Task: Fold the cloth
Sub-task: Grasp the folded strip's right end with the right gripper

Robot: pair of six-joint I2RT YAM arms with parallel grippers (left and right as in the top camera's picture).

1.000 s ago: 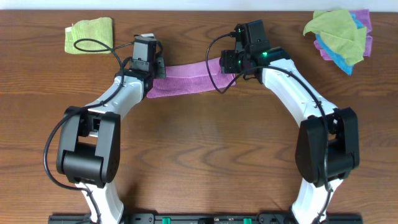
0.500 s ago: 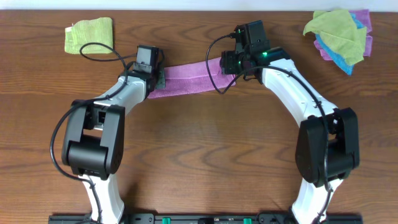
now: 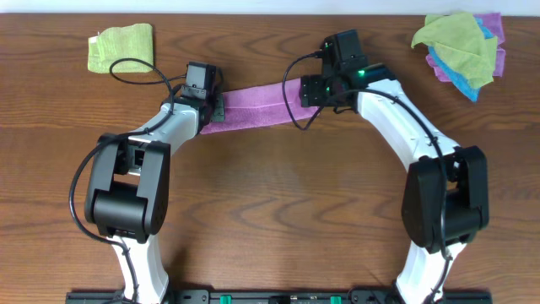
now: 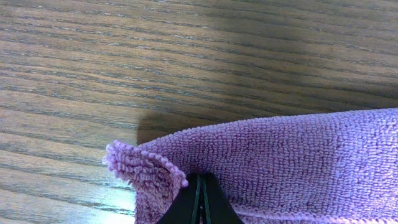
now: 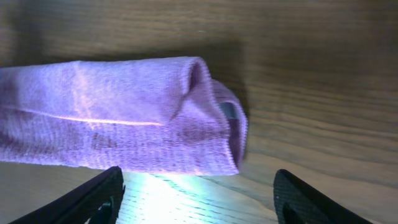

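The lilac cloth [image 3: 257,105] lies folded into a long band on the wooden table between my two grippers. My left gripper [image 3: 208,108] is shut on the cloth's left end; in the left wrist view the closed fingertips [image 4: 200,199] pinch the cloth [image 4: 280,162] near its corner. My right gripper [image 3: 314,93] is open and empty at the cloth's right end. In the right wrist view its fingers [image 5: 199,199] are spread wide just short of the cloth's folded end [image 5: 137,118], not touching it.
A folded yellow-green cloth [image 3: 122,46] lies at the back left. A heap of yellow-green, blue and purple cloths [image 3: 462,42] sits at the back right corner. Bare wooden table [image 3: 278,194] spreads in front of the cloth.
The left gripper has moved down with the cloth's left end. The right gripper has drawn a little towards me and right, off the cloth's right end.
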